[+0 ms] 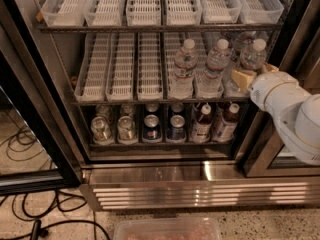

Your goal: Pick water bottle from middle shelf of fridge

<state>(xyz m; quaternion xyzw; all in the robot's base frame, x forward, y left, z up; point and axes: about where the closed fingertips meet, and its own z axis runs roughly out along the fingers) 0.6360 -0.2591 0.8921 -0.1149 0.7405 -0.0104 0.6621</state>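
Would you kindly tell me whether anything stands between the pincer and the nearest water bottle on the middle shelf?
Nothing visible does. The pincer sits at the right end of the middle shelf, directly before the rightmost water bottle; the other bottles stand further left.

White arm [292, 111] from lower right, pincer [254, 74] extended up-left, mid-height
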